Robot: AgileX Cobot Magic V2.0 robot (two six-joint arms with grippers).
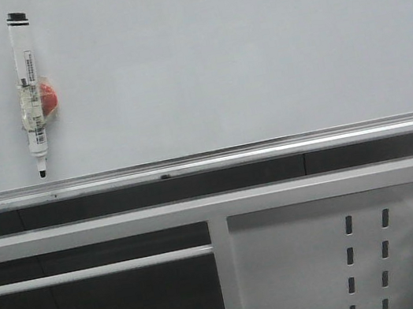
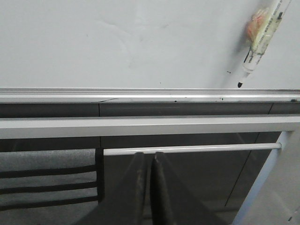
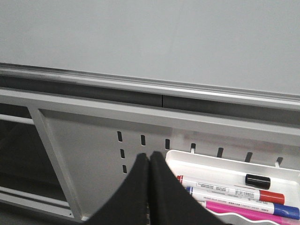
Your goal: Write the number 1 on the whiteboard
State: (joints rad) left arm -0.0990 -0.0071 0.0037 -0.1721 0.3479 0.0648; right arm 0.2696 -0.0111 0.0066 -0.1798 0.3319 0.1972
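Note:
The whiteboard fills the upper part of the front view, with a silver rail along its lower edge. No number 1 stroke shows on it. A white marker pen with a black tip and a red blob hangs on the board at the left, tip down; it also shows in the left wrist view. My left gripper is shut and empty, below the rail. My right gripper is shut and empty, in front of the slotted panel. Neither gripper shows in the front view.
A white metal panel with oblong slots stands below the board at the right. A white tray on it holds red, blue and pink markers and a loose black cap. A horizontal bar runs below the frame.

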